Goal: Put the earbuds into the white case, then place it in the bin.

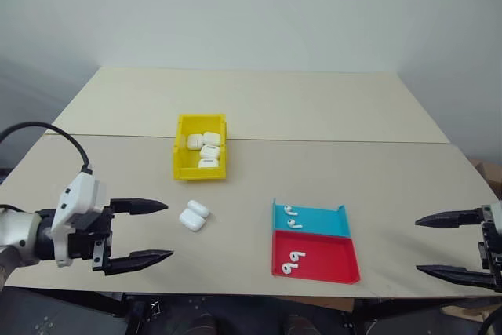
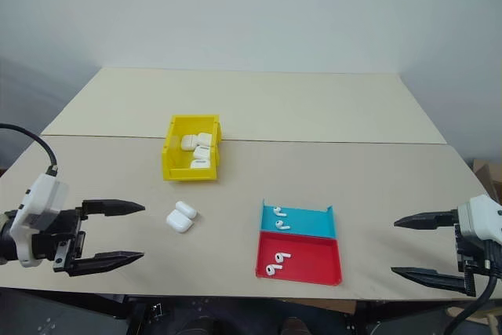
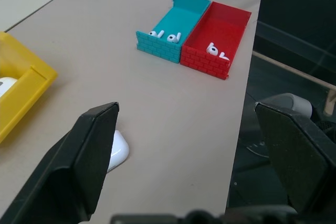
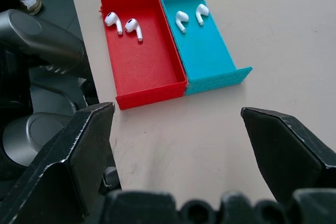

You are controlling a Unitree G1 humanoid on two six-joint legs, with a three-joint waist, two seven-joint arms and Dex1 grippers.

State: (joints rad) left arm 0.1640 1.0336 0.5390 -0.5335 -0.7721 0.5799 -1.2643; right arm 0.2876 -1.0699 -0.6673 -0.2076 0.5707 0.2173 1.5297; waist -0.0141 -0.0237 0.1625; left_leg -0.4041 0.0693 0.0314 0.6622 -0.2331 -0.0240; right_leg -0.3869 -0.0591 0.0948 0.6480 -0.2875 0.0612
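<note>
On table (image 1: pixel 376 186), unmarked white case (image 1: pixel 193 216), yellow bin (image 1: pixel 182 164), earbuds (image 4: pixel 123 24)

case (image 1: pixel 194 216) before bin (image 1: pixel 182 164), trays (image 1: pixel 314 260) right of case

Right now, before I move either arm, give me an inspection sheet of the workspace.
Surface: beige table, a seam across it behind the bin.
Job's things: yellow bin holds several white cases; one case, lid open, lies on the table in front of it; two earbuds in the red tray, two in the blue tray, trays side by side.
Clutter: nothing seen.
Grippers: left gripper open, empty, beside the loose case; right gripper open, empty, right of the trays.
Cables: black cable loops over the left arm.
Surroundings: plain white wall behind the table.
</note>
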